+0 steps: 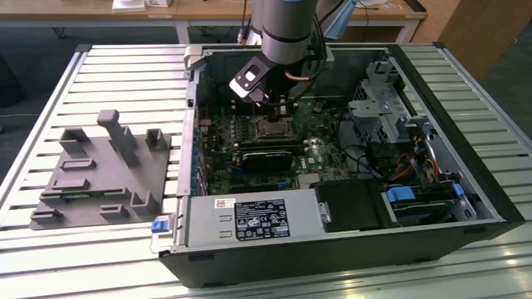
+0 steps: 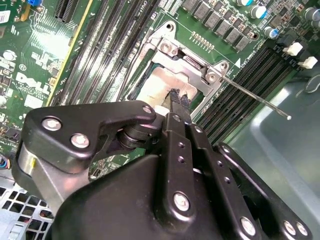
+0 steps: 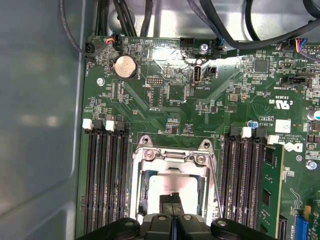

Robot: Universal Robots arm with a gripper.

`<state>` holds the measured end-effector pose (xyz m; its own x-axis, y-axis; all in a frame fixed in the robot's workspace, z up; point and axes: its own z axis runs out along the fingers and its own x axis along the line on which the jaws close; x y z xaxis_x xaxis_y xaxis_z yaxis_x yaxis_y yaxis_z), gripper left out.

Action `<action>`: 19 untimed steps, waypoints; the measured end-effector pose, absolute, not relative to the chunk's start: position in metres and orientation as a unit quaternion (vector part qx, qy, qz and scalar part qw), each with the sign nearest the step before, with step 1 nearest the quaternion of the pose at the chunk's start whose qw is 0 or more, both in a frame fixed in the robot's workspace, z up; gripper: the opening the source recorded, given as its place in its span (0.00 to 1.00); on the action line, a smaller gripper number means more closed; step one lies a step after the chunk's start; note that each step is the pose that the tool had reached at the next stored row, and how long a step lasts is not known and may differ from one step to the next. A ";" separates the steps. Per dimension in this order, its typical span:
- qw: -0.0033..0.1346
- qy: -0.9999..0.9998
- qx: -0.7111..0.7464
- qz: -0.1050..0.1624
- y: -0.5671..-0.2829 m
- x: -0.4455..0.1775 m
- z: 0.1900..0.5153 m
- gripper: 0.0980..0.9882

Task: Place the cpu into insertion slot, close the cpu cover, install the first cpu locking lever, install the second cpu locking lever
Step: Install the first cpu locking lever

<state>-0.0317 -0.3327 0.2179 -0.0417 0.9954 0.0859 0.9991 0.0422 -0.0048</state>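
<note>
While jaws seem closed, gripper (image 2: 176,97) touching cpu (image 2: 164,81).

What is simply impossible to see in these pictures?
- First wrist view: the claw covers one edge of the cpu cover.
- Second wrist view: the claw's body hides part of the cpu; whether its tip touches cannot be told.
- Exterior view: the insertion slot is too small to show any detail.

A workshop or lab: slatted metal bench (image 1: 124,75), open computer case (image 1: 332,261), wooden desks (image 1: 208,9) behind
</note>
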 end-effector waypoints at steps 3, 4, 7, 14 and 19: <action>0.033 -0.721 -0.691 -0.028 -0.333 -0.032 0.221 0.01; 0.033 -0.721 -0.691 -0.028 -0.333 -0.032 0.222 0.01; 0.033 -0.721 -0.691 -0.028 -0.333 -0.032 0.226 0.01; 0.032 -0.721 -0.691 -0.029 -0.333 -0.032 0.235 0.01; 0.031 -0.721 -0.691 -0.030 -0.333 -0.032 0.247 0.01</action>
